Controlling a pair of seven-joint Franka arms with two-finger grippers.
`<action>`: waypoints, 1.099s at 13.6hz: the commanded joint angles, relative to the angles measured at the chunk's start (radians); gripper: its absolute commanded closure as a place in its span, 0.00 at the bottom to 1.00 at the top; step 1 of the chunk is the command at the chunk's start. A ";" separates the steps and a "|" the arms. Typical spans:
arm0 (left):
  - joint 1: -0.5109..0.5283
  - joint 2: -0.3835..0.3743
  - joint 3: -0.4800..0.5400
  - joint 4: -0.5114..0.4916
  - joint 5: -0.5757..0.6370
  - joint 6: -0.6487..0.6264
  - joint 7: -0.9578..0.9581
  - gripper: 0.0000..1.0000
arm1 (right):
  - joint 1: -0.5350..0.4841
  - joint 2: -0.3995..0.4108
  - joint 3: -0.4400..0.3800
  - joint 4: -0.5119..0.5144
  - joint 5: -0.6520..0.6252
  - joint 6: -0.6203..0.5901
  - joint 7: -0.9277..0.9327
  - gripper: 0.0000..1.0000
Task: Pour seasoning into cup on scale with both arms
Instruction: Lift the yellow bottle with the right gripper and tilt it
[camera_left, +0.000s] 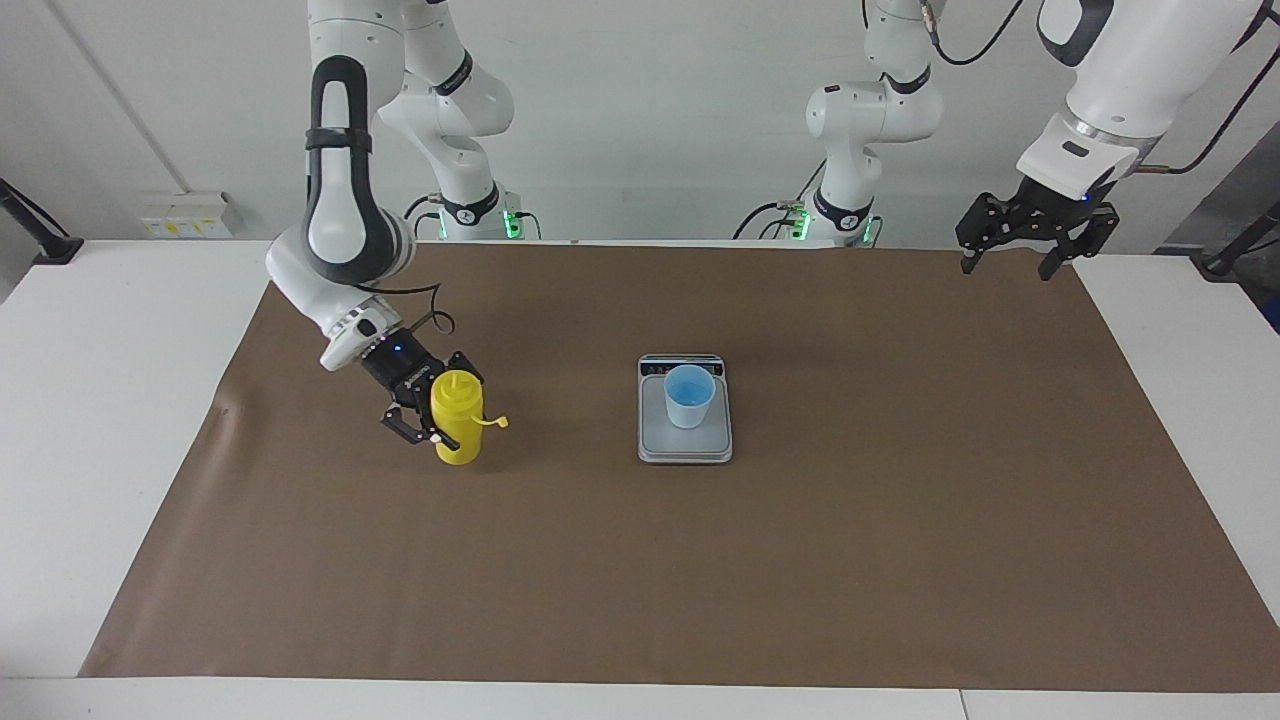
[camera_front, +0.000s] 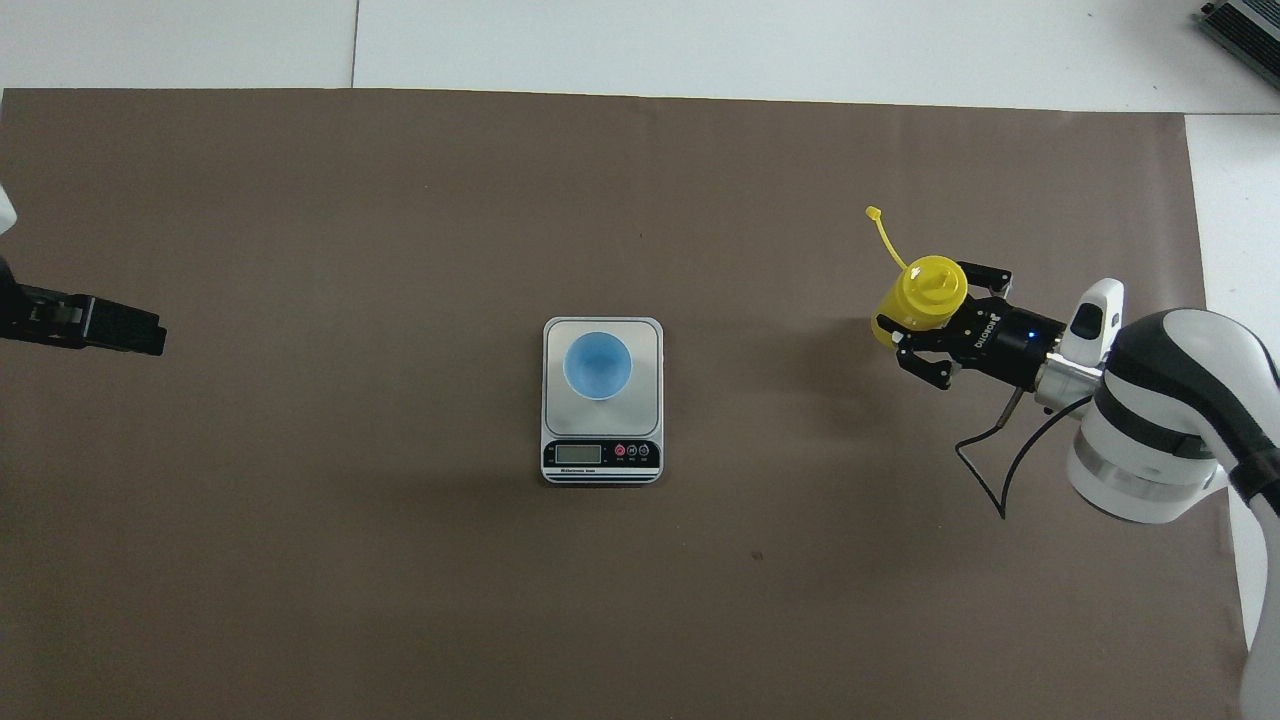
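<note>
Yellow squeeze bottle (camera_left: 458, 420) clamped in the right pincer (camera_left: 432, 417) toward the right arm's end of the counter (camera_left: 120, 340), upright, gripped about its upper body from the side; base low over the brown paper mat (camera_left: 640, 560), contact with the mat not clear; small tethered cap (camera_left: 498, 422) dangling off the nozzle top, out on the bottle's side away from the pincer; fingers closed against the yellow body.

Silver-grey scale (camera_left: 685, 445) at the middle of the mat, well apart from the right pincer, off toward the left arm's end from it; dark display strip (camera_front: 601, 455) along the short edge nearer the robots; pale-blue cup (camera_left: 689, 396) upright on the platform, bright blue inside.

Left pincer (camera_left: 1020, 262) raised over the mat's corner at the left arm's end, well apart from scale and bottle; fingers spread wide, gripping nothing; arm waiting.

Seen from overhead: right pincer (camera_front: 925, 335) beside the bottle (camera_front: 925, 295); cap tether pointing away from the robots; left pincer (camera_front: 110, 330) only partly visible at the picture's edge.
</note>
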 joint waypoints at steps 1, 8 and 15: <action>0.013 -0.015 -0.005 -0.007 -0.005 -0.015 0.011 0.00 | 0.063 -0.008 -0.001 0.025 -0.025 0.100 0.037 1.00; 0.013 -0.015 -0.005 -0.007 -0.006 -0.017 0.011 0.00 | 0.151 0.027 -0.004 0.098 -0.190 0.215 0.038 1.00; 0.013 -0.015 -0.005 -0.007 -0.006 -0.015 0.011 0.00 | 0.086 0.044 -0.010 0.155 -0.417 0.088 0.139 1.00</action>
